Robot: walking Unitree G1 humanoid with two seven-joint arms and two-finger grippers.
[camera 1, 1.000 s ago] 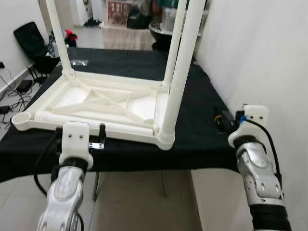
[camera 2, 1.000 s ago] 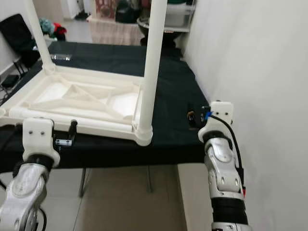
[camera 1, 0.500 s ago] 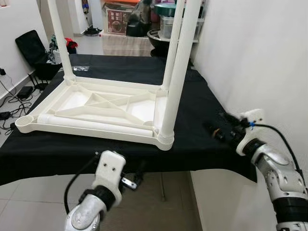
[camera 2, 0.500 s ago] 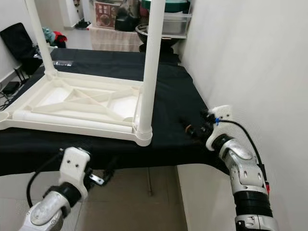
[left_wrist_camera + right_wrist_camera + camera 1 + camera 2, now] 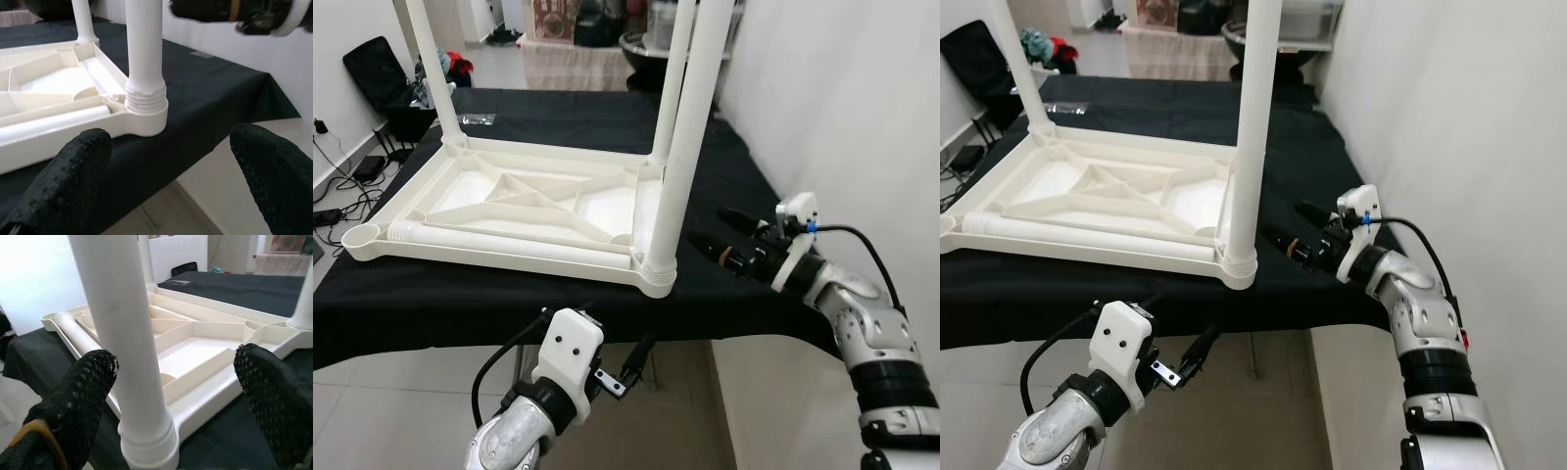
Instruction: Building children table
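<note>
Looking down, I see the white tabletop [image 5: 509, 211] lying upside down on the black-draped surface [image 5: 724, 176], its ribbed underside facing up. Three legs stand upright in corner sockets: one at the near right corner [image 5: 680, 166], one behind it [image 5: 674, 88], one at the far left [image 5: 431, 73]. A fourth leg [image 5: 499, 243] lies flat inside the tabletop's tray-like underside, along its near rim, and the near left corner socket [image 5: 359, 236] holds nothing.

My right gripper [image 5: 729, 235] hovers over the surface's right edge, beside the near right leg, jaws spread wide and holding nothing; its wrist view looks straight at that leg between the two pads [image 5: 83, 396]. My left gripper [image 5: 638, 354] hovers above and in front of the surface's near edge, jaws wide too and empty, aimed forward and slightly down toward the near right corner.

Beyond the surface's far edge I make out boxes and a dark bowl [image 5: 641, 49].
</note>
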